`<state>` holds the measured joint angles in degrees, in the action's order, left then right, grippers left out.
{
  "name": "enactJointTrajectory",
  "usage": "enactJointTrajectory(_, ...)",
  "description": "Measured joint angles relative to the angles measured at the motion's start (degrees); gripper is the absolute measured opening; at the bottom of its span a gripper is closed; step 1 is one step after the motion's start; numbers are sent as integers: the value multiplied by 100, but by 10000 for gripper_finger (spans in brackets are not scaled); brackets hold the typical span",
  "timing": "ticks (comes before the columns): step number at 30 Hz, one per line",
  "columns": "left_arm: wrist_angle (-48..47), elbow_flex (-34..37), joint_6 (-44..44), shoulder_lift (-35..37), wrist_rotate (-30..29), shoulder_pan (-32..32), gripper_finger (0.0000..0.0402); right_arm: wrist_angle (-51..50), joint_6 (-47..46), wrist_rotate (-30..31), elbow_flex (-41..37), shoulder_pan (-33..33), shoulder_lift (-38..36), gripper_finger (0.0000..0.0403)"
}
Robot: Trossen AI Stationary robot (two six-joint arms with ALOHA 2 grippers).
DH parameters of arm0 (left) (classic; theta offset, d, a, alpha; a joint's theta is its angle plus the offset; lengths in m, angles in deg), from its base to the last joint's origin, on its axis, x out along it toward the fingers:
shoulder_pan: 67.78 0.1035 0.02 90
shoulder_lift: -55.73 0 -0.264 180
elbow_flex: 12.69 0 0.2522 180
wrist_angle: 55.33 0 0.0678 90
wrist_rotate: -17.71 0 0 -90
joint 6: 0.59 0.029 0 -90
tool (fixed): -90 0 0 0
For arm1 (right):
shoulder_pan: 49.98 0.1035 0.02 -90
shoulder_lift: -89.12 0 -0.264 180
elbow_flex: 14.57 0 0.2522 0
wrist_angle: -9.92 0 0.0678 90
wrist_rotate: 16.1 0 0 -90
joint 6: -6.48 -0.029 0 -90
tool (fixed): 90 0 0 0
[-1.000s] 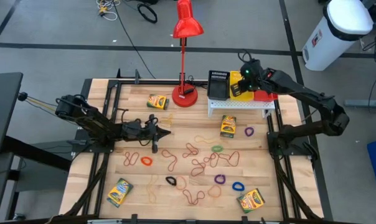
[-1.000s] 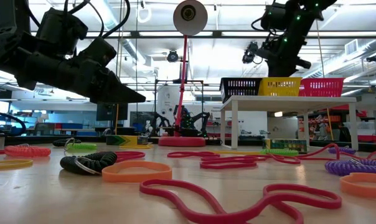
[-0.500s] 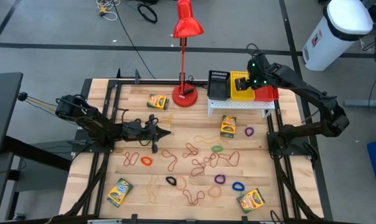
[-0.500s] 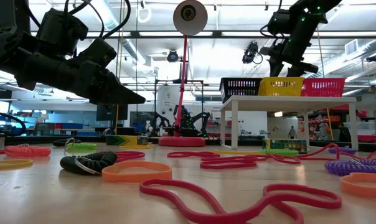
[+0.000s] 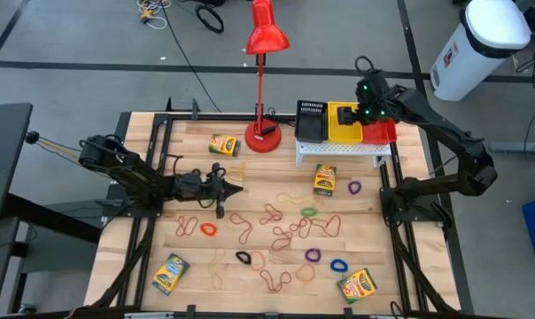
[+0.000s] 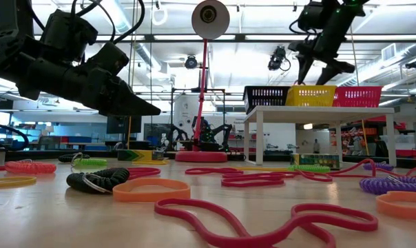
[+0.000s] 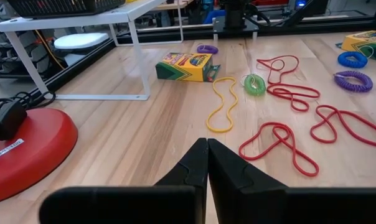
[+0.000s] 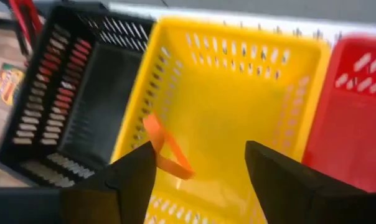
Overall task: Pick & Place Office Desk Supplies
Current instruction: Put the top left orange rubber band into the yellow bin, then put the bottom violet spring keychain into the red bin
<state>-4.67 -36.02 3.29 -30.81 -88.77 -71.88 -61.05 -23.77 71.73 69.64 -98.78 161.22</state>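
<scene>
Right wrist view looks past the right gripper (image 8: 200, 180), whose fingers (image 8: 129, 180) stand apart over the yellow bin (image 8: 300, 74). An orange rubber band (image 8: 166, 149) shows at the tip of the left-hand finger, with the bin's inner wall behind; whether it is falling, clinging to the finger or hooked on the mesh I cannot tell. The black bin (image 8: 45, 93) lies at nine o'clock of the yellow one and the red bin (image 8: 356, 118) at three.

The step in hand looks like a release into the yellow bin. To do it well, I would keep the fingers wide and centred over that bin until the band lies on its floor, then lift straight up, clear of the rims.

On the high view, the three bins stand on a white shelf (image 5: 343, 149) at one o'clock of the surface (image 5: 143, 239). The left gripper (image 5: 225, 189), fingers together and empty, hangs at nine o'clock, near loose bands (image 5: 272, 215) and crayon boxes (image 5: 324, 179).
</scene>
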Motion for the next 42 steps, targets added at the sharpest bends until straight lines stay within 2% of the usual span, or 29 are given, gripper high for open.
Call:
enactJointTrajectory(5,0,-1,0,0,-1,0,16,-184,-14,-228,0,0,0,301)
enactJointTrajectory(13,0,0,0,0,-1,0,16,158,341,-239,0,2,-2,350)
enactJointTrajectory(20,-31,-1,0,0,1,0,16,432,1090,-287,0,7,-177,370)
enactJointTrajectory(24,-35,-1,-44,0,1,0,16,281,1391,-924,2,121,-405,371)
enactJointTrajectory(25,-35,0,-63,0,1,2,16,160,1459,-882,2,253,-465,368)
enactJointTrajectory(26,-35,-1,-87,0,1,2,16,24,1542,-629,-16,435,-526,361)
enactJointTrajectory(28,-35,-1,-97,0,-1,2,16,-160,1572,312,-138,1038,-670,338)
enactJointTrajectory(30,-31,-1,-142,0,1,2,16,-177,1403,1301,-343,1785,-785,301)
enactJointTrajectory(32,-41,-7,-205,0,-1,2,16,-58,1223,1989,-574,2536,-944,257)
enactJointTrajectory(38,-37,-12,-295,0,2,2,16,859,648,2999,-1430,4820,-1191,117)
enactJointTrajectory(42,-38,-12,-291,0,1,2,16,1488,-51,3368,-2026,5822,-1129,31)
